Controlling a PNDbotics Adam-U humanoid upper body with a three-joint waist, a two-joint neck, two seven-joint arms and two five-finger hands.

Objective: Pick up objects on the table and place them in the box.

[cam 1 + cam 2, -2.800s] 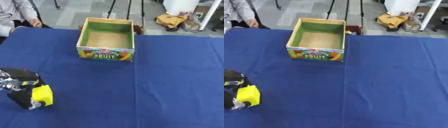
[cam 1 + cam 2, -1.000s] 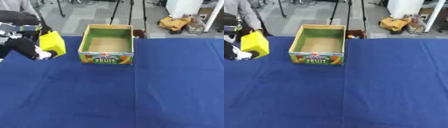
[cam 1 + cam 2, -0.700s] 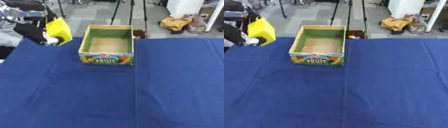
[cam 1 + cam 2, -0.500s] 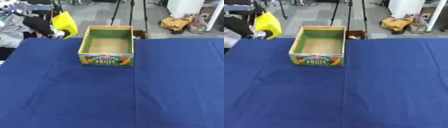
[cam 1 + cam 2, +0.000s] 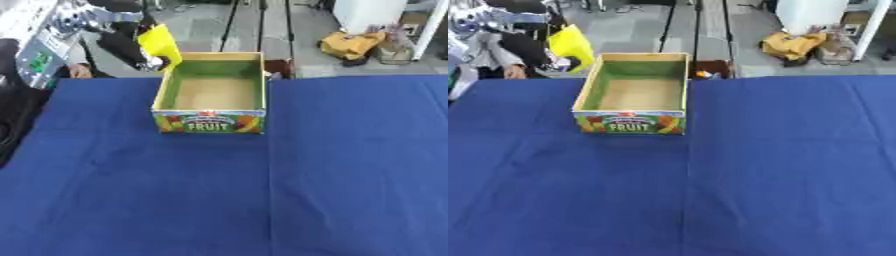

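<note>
Blue table (image 5: 262, 200), box (image 5: 213, 95) at far middle
Left hand (image 5: 131, 47), curled round yellow object (image 5: 160, 42), now raised closer to box's far-left corner

A deep blue cloth-covered surface (image 5: 262, 200) fills most of both views, faintly creased (a seam runs down it just right of the middle). Beyond its far edge lies a grey tiled floor (image 5: 201, 27). Dark tripod legs (image 5: 697, 20) stand on that floor near the top centre. At the upper right a white cabinet (image 5: 367, 12) stands beside a crumpled yellow-and-black bundle (image 5: 350, 46) lying on the floor, with a white post (image 5: 868, 27) just right of it. Light is even and soft
</note>
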